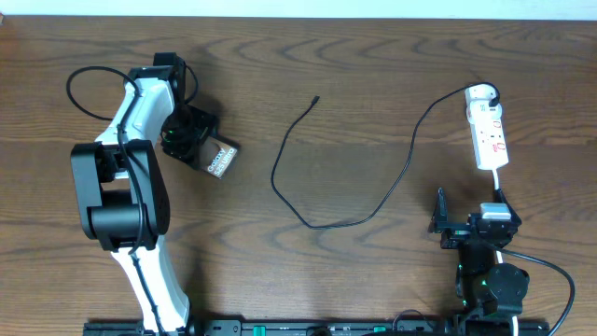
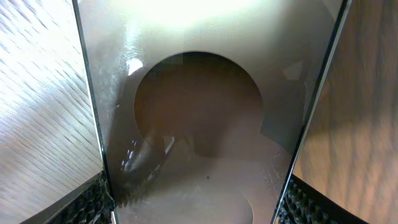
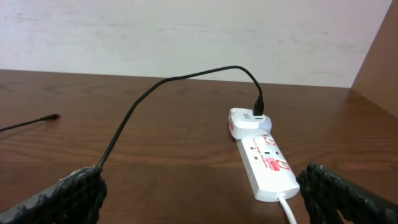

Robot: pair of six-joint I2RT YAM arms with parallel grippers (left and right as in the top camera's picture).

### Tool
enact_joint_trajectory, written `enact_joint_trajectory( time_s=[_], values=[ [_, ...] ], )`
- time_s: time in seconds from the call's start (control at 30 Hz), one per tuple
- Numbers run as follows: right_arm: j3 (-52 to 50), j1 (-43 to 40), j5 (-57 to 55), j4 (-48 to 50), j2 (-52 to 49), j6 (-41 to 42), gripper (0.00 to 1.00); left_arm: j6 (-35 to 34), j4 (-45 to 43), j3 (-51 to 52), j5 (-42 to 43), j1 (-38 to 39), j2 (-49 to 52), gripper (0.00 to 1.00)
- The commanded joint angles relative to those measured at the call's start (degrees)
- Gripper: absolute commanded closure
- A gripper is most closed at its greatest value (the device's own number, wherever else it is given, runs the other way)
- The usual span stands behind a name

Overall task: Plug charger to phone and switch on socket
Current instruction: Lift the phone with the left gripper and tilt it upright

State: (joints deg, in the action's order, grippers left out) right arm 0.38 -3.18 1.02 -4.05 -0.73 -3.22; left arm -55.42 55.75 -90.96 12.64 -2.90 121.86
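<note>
Left fingers (image 2: 93, 200) clasp phone (image 1: 221, 159), long axis diagonal, label end lower-right

Left of table: the phone (image 1: 220, 159) is held between the fingers of the left gripper (image 1: 198, 147).
Centre: the charger (image 1: 345, 220) loops over the tabletop, its free tip lying apart, between phone and socket.
Far right: the socket (image 1: 487, 126) lies flat, the charger plugged into its far end.
Near right: the right gripper (image 1: 469, 210) stands before the socket, apart from it.

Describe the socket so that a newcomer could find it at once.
Look at the right side of the wooden table. There lies the socket, a narrow strip. Unlike the black charger cable plugged into its far end, it is white with red marks.
</note>
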Motion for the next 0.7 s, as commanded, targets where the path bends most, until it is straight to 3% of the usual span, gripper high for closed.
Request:
enact_joint_trajectory(
  time_s=[0.0, 0.4, 0.67],
  values=[
    [-0.07, 0.5, -0.46, -0.26, 0.02, -0.48, 0.01, 1.36, 0.55, -2.38, 8.81, -0.26, -3.45, 0.64],
    [-0.07, 0.5, -0.46, -0.26, 0.02, -0.48, 0.01, 2.82, 1.66, -5.42, 27.47, -0.37, -3.8, 0.73],
    [-0.07, 0.5, -0.46, -0.26, 0.02, -0.48, 0.01, 4.72, 5.62, -5.57, 32.04, -2.56, -3.78, 0.73]
  ],
)
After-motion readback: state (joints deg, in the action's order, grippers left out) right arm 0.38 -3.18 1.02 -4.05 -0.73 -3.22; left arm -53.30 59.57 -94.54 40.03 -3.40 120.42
